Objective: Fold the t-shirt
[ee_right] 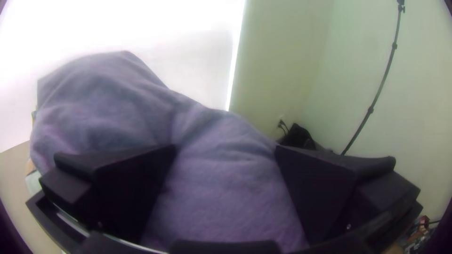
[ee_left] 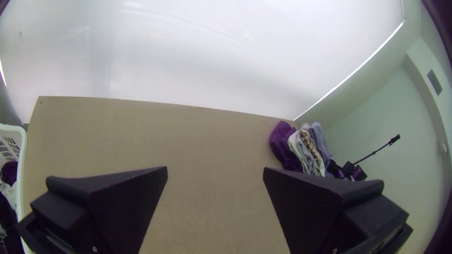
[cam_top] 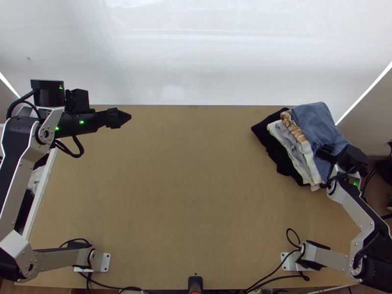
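Note:
At the table's upper left, my left gripper (cam_top: 125,118) stands away from the clothes. In the left wrist view the left gripper (ee_left: 215,170) is open, with nothing between its fingers. A blue-grey garment (cam_top: 313,122) lies folded or bunched on top of a stack at the right; whether it is the t-shirt I cannot tell. My right gripper (cam_top: 328,154) is at the garment's near right part. In the right wrist view the right gripper (ee_right: 226,146) is open, and the garment (ee_right: 226,188) lies beneath and between its fingers.
Under and beside the blue-grey garment are folded white, grey and black clothes (cam_top: 279,152). A white basket (ee_left: 20,178) with clothes stands at the table's left edge. Bare wooden table (cam_top: 186,186) stretches between the arms.

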You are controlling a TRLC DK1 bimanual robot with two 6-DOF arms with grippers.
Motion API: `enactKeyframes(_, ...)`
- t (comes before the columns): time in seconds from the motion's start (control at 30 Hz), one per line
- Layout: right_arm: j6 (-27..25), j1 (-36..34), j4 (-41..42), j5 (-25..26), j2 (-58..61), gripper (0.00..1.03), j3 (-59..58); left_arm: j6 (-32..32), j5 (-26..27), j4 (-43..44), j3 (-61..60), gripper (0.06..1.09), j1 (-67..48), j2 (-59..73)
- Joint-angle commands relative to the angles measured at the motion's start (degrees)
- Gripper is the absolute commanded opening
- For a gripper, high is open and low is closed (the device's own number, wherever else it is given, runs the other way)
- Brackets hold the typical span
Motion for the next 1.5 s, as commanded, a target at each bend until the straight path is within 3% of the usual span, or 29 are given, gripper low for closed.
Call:
enactKeyframes(0.0, 0.3, 3.3, -2.0, 0.1, -5.1, 0.98, 9.0, -1.6, -0.2, -0.1, -1.1, 1.04, 1.0, -1.6)
enactKeyframes(0.13, 0.4, 10.4, -4.4, 0.1, -3.8, 0.98, 19.3, -1.6, -0.1, 0.6, -3.2, 1.04, 1.6, -3.6)
enactKeyframes(0.27, 0.7, 15.6, -1.2, 0.2, 5.7, 0.98, 23.3, -2.2, -0.1, 0.9, -4.0, 1.04, 2.7, -4.9)
enactKeyframes(0.5, 1.7, 18.9, 3.4, 1.0, 24.3, 0.98, 25.7, -2.8, -0.8, 2.5, -9.0, 1.04, 4.1, -9.2)
enactKeyframes(0.67, 1.6, 19.7, 3.6, 1.8, 26.7, 0.98, 24.6, 1.3, -7.2, 6.1, -18.2, 1.04, 4.3, -12.0)
enactKeyframes(0.73, 0.9, 20.6, 3.1, 1.8, 21.7, 0.98, 24.6, 2.3, -10.4, 9.0, -21.1, 1.04, 4.3, -13.6)
enactKeyframes(1.0, -1.3, 27.1, 0.0, 1.7, -10.1, 0.98, 22.2, 2.2, -11.7, 25.3, -32.5, 1.04, 4.8, -24.5)
enactKeyframes(1.07, -3.1, 29.1, 0.0, 1.6, -17.9, 0.98, 19.9, 1.5, -15.8, 30.6, -36.7, 1.04, 4.2, -27.0)
enactKeyframes(1.2, -4.6, 32.2, 1.7, 1.5, -34.3, 0.98, 10.2, 1.5, -21.9, 40.0, -46.1, 1.04, 4.2, -33.8)
enactKeyframes(1.37, -5.2, 34.7, 3.4, 0.5, -52.9, 0.98, -3.1, 0.4, -23.6, 47.8, -56.3, 1.04, 8.5, -42.9)
enactKeyframes(1.47, -5.8, 34.7, 4.7, -0.7, -61.4, 0.98, -10.6, 2.2, -27.8, 55.5, -62.7, 1.04, 9.7, -48.2)
